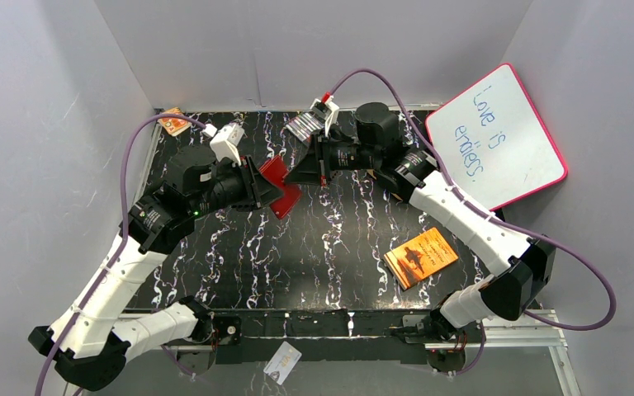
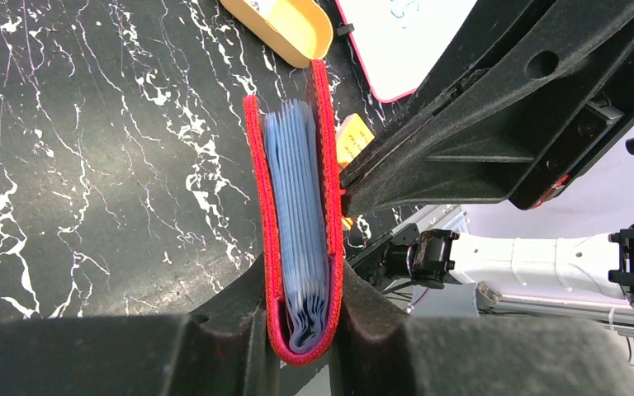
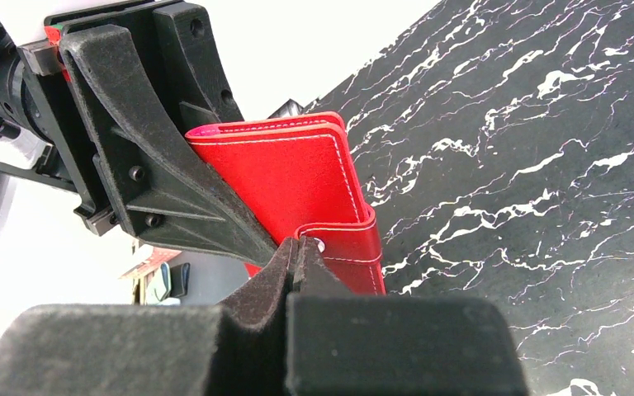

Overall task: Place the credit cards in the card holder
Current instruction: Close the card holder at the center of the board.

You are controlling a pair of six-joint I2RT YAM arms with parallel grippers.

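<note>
The card holder is a red folded wallet held above the middle of the table, with my left gripper shut on it. In the left wrist view the card holder stands edge-on between the jaws, open edge toward the camera, with bluish sleeves inside. My right gripper is shut. Its tips touch the snap tab beside the silver stud; I cannot tell whether they pinch the tab. One whitish credit card lies by the arm bases. A striped card shows at the back.
An orange booklet lies at the right front of the table. A pink-rimmed whiteboard leans at the back right. An orange oval tray sits near it. A small orange item is in the back-left corner.
</note>
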